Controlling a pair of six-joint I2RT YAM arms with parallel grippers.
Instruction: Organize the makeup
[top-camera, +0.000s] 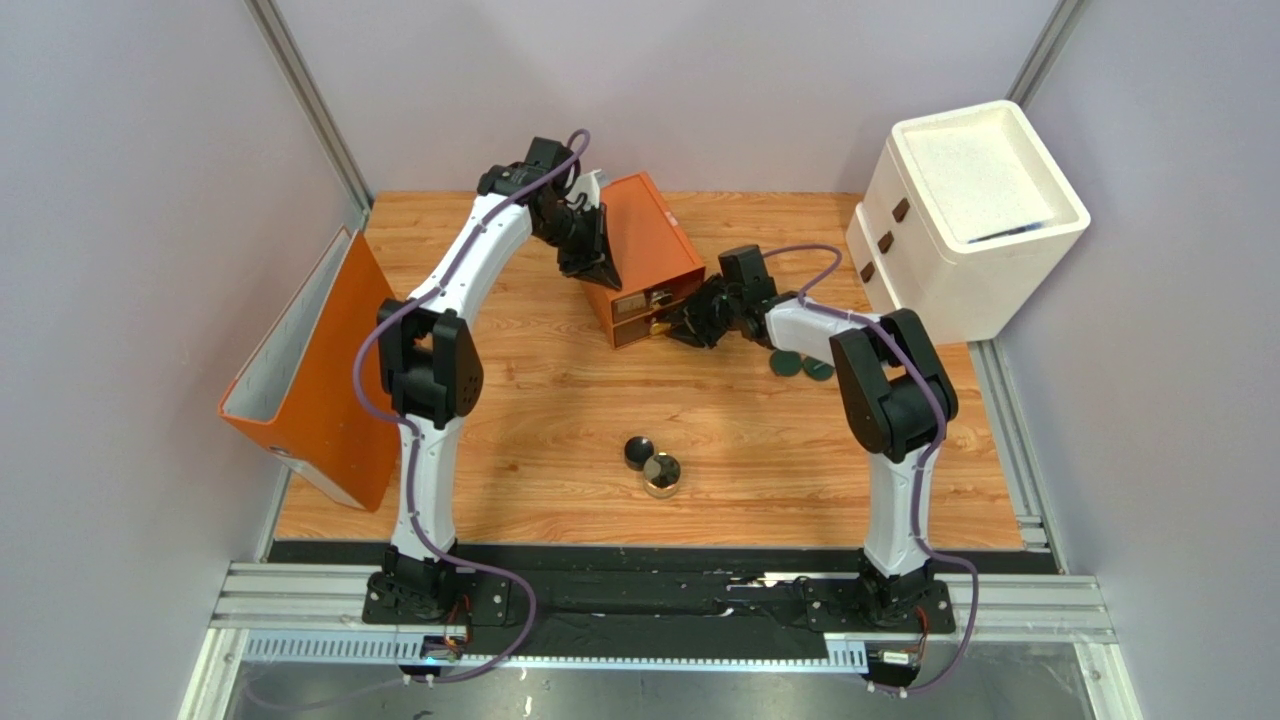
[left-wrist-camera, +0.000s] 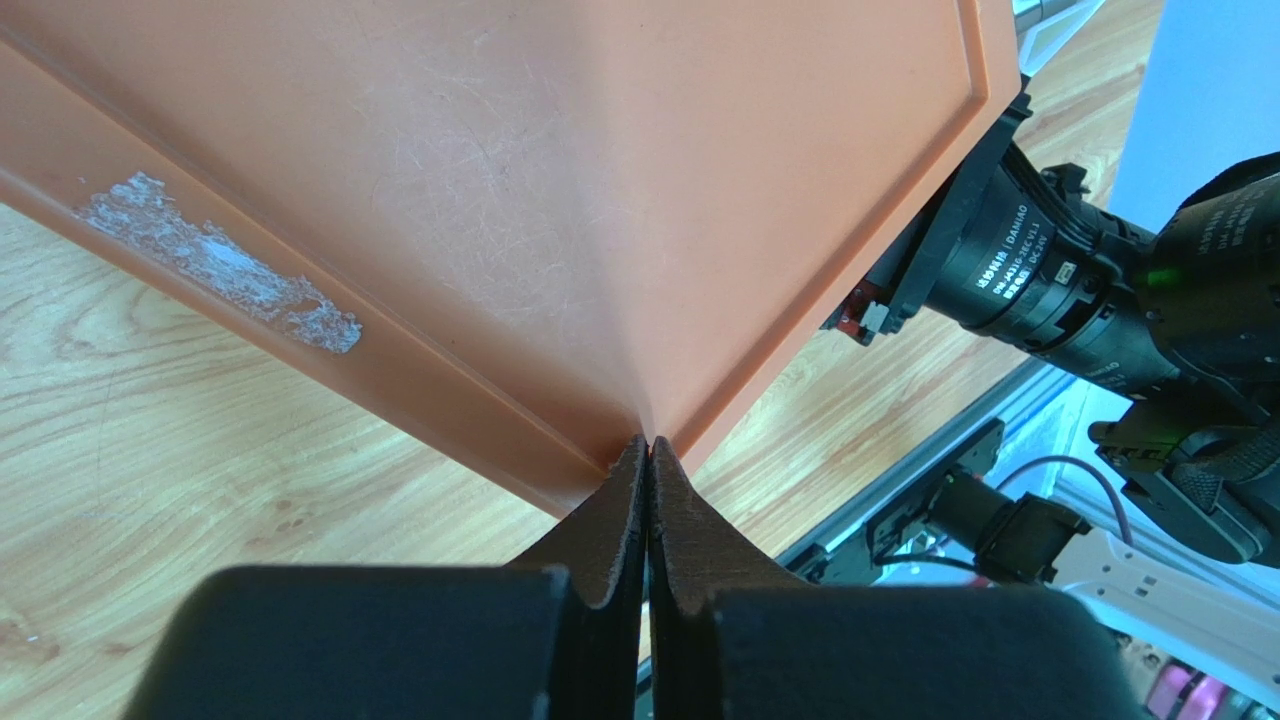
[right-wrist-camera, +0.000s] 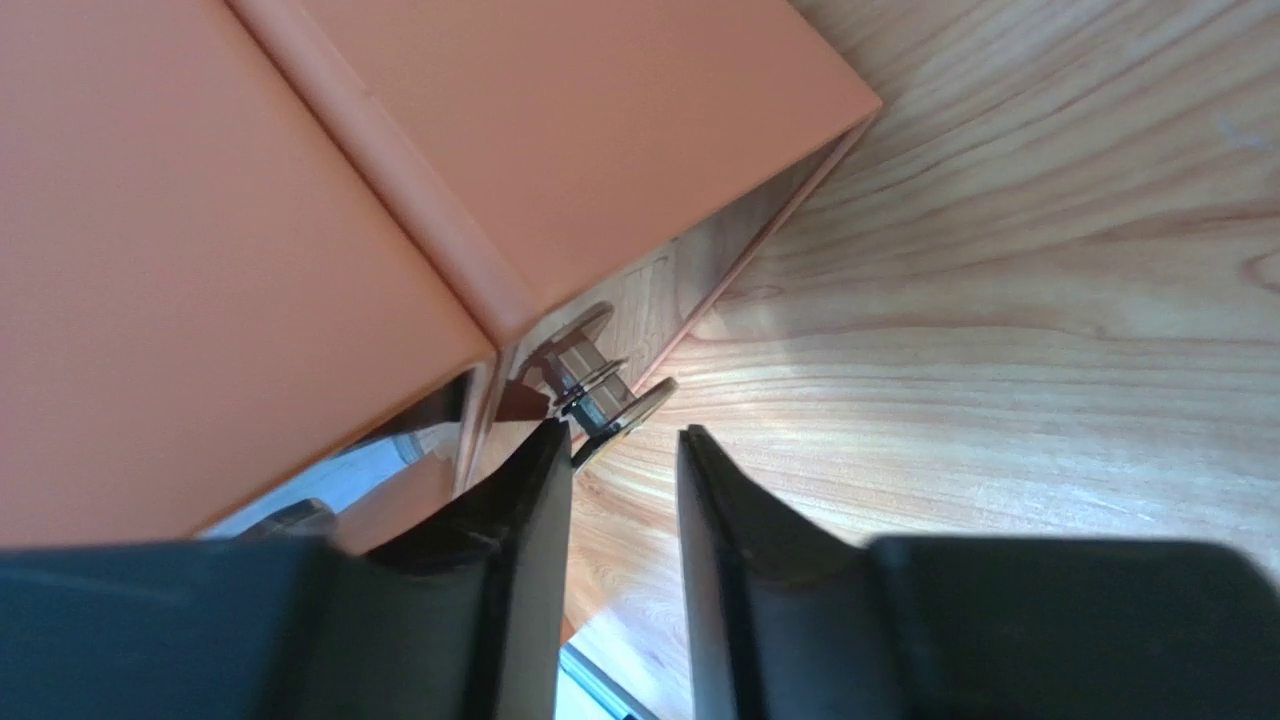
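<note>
The makeup on show is a black round pot (top-camera: 639, 449) and a gold-rimmed jar (top-camera: 661, 474) side by side at mid-table, plus two dark-green discs (top-camera: 784, 362) near my right arm. My left gripper (top-camera: 609, 275) (left-wrist-camera: 649, 444) is shut, empty, its tips pressed on the top of the orange two-drawer box (top-camera: 649, 248) (left-wrist-camera: 571, 210). My right gripper (top-camera: 679, 321) (right-wrist-camera: 625, 432) is open at the box's front. The metal drawer knob (right-wrist-camera: 609, 396) sits just ahead of its left fingertip, and nothing is clamped. Any tubes are out of view.
A big white cabinet (top-camera: 969, 203) stands at the back right. A tall orange open-topped box stands by the left wall. Grey walls close in the table on three sides.
</note>
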